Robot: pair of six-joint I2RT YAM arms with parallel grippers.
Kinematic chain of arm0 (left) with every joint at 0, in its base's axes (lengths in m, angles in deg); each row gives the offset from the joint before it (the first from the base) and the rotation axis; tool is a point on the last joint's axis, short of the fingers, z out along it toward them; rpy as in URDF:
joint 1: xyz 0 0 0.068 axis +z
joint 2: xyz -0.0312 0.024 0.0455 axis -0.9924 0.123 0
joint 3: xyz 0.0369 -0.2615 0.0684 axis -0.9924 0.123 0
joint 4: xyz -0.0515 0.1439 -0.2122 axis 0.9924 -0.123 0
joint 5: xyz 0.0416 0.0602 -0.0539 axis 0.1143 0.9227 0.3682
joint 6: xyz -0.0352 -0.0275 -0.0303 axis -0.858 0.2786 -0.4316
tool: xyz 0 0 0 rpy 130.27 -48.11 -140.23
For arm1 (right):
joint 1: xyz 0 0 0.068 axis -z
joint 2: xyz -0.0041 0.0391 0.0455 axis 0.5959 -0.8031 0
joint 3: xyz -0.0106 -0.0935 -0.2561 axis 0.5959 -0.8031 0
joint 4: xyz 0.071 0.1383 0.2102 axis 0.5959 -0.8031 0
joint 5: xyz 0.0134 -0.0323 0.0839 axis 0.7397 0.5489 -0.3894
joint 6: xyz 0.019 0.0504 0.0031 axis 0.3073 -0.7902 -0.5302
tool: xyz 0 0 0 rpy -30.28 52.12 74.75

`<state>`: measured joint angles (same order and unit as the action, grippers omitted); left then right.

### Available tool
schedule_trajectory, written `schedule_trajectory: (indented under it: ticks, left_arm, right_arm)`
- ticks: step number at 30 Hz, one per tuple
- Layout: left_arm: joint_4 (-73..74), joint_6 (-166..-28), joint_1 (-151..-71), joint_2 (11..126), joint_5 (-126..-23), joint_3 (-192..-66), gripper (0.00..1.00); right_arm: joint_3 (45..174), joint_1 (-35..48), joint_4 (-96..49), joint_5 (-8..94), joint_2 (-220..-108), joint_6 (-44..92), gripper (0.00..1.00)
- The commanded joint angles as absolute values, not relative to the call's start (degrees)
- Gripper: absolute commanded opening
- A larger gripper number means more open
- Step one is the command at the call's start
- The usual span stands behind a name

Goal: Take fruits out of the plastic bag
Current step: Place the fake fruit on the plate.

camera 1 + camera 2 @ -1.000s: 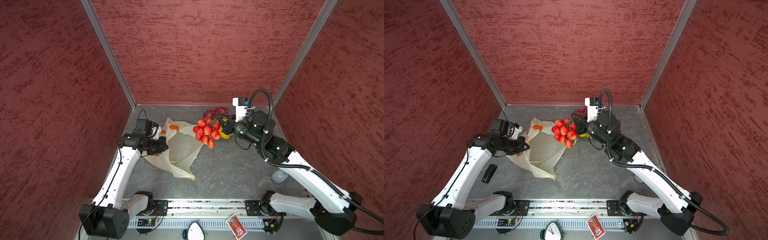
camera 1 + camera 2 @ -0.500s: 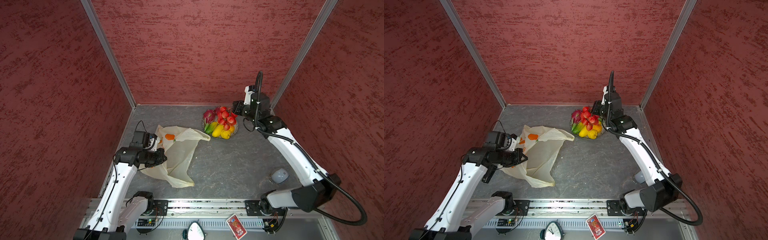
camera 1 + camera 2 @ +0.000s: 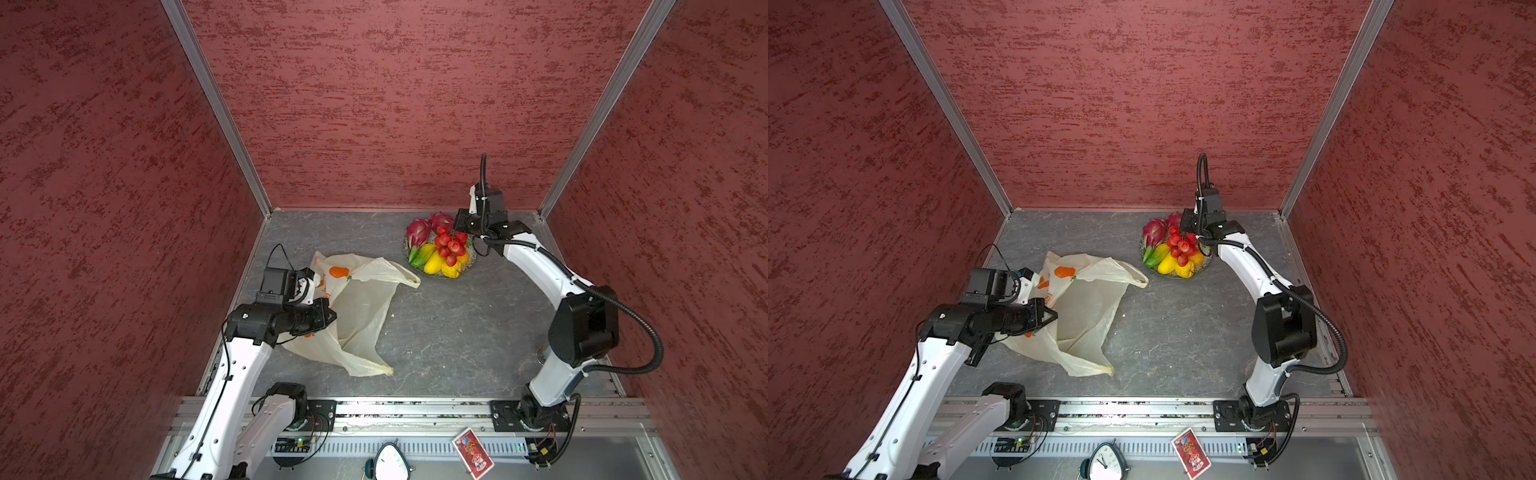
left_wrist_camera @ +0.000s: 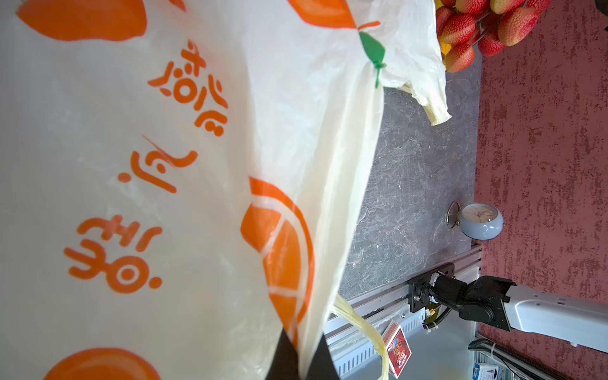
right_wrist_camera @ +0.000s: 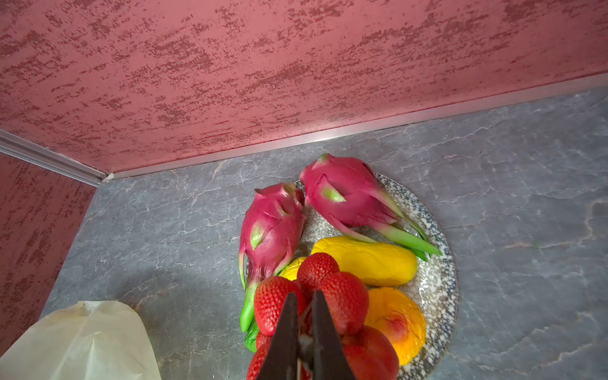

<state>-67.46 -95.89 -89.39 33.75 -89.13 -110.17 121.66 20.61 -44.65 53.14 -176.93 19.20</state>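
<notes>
Right wrist: fruits (image 5: 362,260) on speckled plate (image 5: 437,283), right hand (image 5: 304,297) tight on berry bunch (image 5: 342,296) (left hand (image 4: 302,348) tight on plastic bag (image 4: 164,197)).

The plastic bag (image 3: 361,307) lies on the tabletop (image 3: 457,332), left of and before the plate (image 5: 437,283) (near the back wall); there dragon fruits (image 3: 417,232) sit behind mangoes (image 3: 434,262), berry bunch (image 3: 451,245) above.

Bright, even light from above fills both top views. Soft shadows lie on the grey table (image 3: 436,332), and the walls (image 3: 374,104) stretch at the edges. In the left wrist view the plastic bag (image 4: 148,197) looms close, pale and slightly soft. A diffuse shadow lies beside the red berry bunch (image 5: 342,302).
</notes>
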Motion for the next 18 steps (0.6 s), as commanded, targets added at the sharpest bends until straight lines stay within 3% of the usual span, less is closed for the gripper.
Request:
schedule_trajectory:
  ticks: [1,18]
  left_arm:
    - [-65.9,-96.2,-89.9,33.4,-89.2,-109.9,0.02]
    - [-65.6,-98.5,-95.2,32.7,-83.9,-109.7,0.01]
  right_arm:
    - [124.8,21.1,-39.6,50.3,-177.8,18.8,0.0]
    - [128.4,23.2,-39.9,48.6,-184.4,15.5,0.0]
